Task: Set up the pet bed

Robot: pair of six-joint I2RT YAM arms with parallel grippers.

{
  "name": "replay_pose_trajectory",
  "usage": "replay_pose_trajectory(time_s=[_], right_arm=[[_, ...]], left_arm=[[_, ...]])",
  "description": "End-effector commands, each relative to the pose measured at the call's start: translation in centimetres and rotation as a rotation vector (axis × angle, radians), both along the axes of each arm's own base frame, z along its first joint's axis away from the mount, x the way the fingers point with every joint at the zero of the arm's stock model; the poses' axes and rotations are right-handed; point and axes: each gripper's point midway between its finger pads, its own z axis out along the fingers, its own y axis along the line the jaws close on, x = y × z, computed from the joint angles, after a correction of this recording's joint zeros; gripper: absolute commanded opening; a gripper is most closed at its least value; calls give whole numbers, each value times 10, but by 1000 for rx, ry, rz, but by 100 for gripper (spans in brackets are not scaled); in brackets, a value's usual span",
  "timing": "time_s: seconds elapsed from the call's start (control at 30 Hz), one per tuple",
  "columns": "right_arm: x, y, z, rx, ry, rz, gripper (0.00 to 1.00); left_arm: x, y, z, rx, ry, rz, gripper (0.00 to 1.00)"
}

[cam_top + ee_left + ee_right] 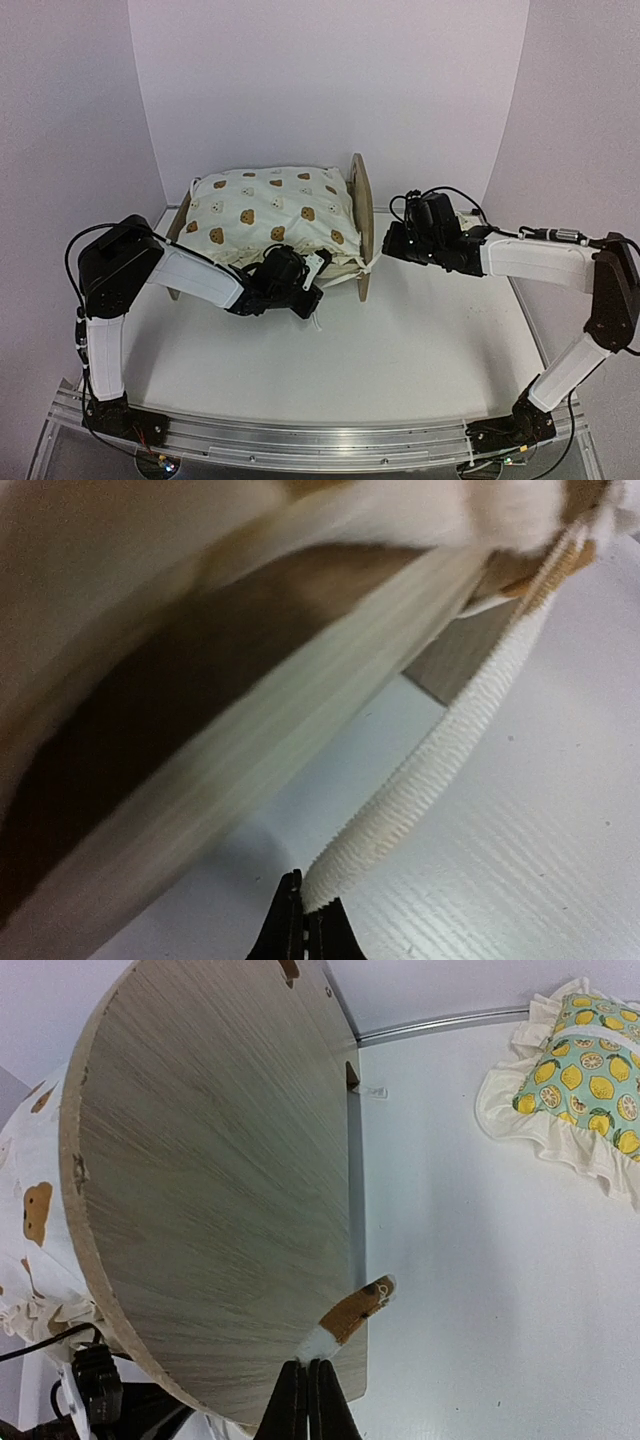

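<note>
The pet bed [361, 200] stands at the back of the table, with light-wood arched boards at both ends. A cream bear-print cushion [270, 208] lies piled on it and hides its base. My left gripper [303, 290] is at the bed's front side. In the left wrist view the left gripper [305, 905] is shut on the end of a white ribbed elastic strap [450, 745] that runs up to the cushion. My right gripper [386, 245] is beside the right end board [220, 1160]. In the right wrist view the right gripper [308, 1368] is shut on a white-and-brown tie strap.
A small lemon-print pillow [575, 1070] with a cream frill lies on the white table [400, 330] beyond the end board, seen best in the right wrist view. A metal rail [320, 435] runs along the near edge between the arm bases.
</note>
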Motion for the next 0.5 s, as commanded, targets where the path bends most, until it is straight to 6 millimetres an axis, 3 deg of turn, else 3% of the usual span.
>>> replay_pose_trajectory(time_s=[0.0,0.3,0.47], right_arm=[[7,-4,-5,-3,5,-38,0],[10,-9,-14,-9,-5,-75,0],[19,-7,9,-12,-61,-78,0]], left_arm=[[14,39,3,59,23,130,0],[13,71,-22,137,102,223,0],[14,76,-25,138,109,240,0]])
